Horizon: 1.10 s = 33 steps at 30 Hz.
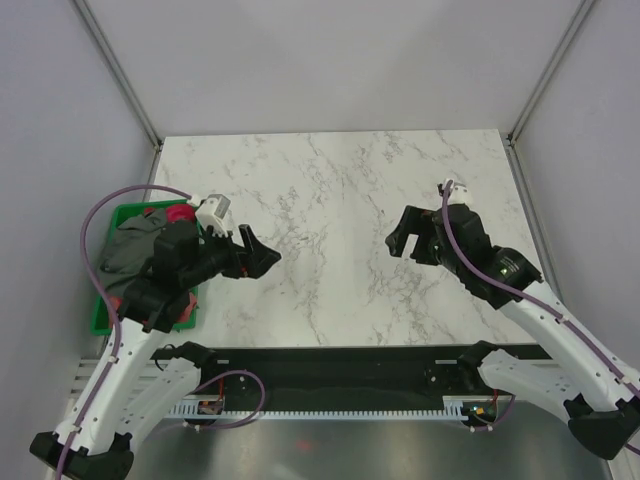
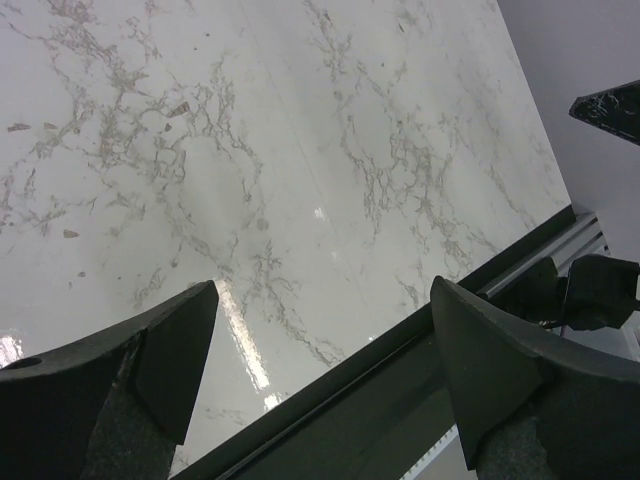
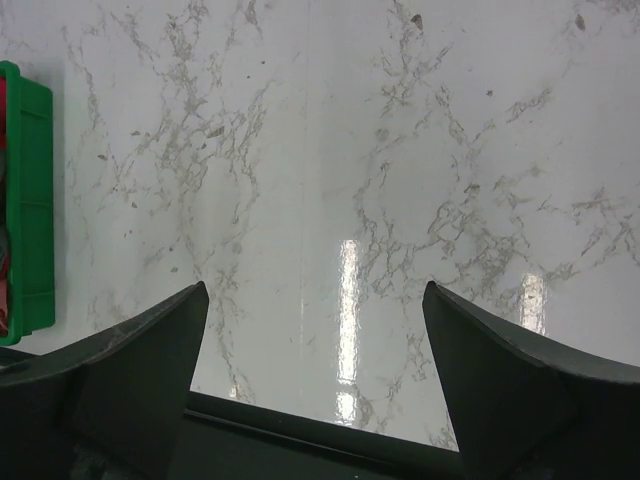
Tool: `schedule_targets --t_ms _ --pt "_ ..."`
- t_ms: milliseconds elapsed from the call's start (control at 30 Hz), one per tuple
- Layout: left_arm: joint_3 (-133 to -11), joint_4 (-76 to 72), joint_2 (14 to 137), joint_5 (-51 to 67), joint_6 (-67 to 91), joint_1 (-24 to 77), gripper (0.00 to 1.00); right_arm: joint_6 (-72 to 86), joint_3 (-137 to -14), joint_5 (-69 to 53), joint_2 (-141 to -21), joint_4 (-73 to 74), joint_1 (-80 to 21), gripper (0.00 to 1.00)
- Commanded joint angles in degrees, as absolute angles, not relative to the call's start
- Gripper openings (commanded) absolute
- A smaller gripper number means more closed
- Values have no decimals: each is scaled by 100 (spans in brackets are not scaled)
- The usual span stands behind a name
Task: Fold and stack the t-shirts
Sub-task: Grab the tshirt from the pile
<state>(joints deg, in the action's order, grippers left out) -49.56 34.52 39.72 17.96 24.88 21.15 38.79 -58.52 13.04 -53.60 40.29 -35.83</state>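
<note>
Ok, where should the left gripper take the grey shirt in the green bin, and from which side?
I'd pinch a raised fold of the grey shirt, coming straight down from above. It lies crumpled inside the green bin, whose walls block a sideways approach. The open left gripper hangs over the table, right of the bin.

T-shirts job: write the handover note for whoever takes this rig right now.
Left pincer: open, empty, above the table.
Right pincer: open, empty, above the table.
T-shirts: bunched in the green bin at the table's left edge, grey one on top, pink cloth beside it.
Done: nothing folded or stacked.
Left: take each shirt out, fold, stack.
</note>
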Motion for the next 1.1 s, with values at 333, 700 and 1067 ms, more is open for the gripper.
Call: schedule_targets --t_ms 333,700,1067 --pt "-5975 3620 5465 -1335 4522 1489 86 3718 -5564 1476 -4746 3718 -3586 98" --pt "-6311 4623 6530 -2337 6161 -851 80 3946 -5001 897 -4078 3331 -3595 98" --pt "-6240 4597 7672 -2611 6416 -1266 66 3656 -5221 958 -4017 3349 -3586 98"
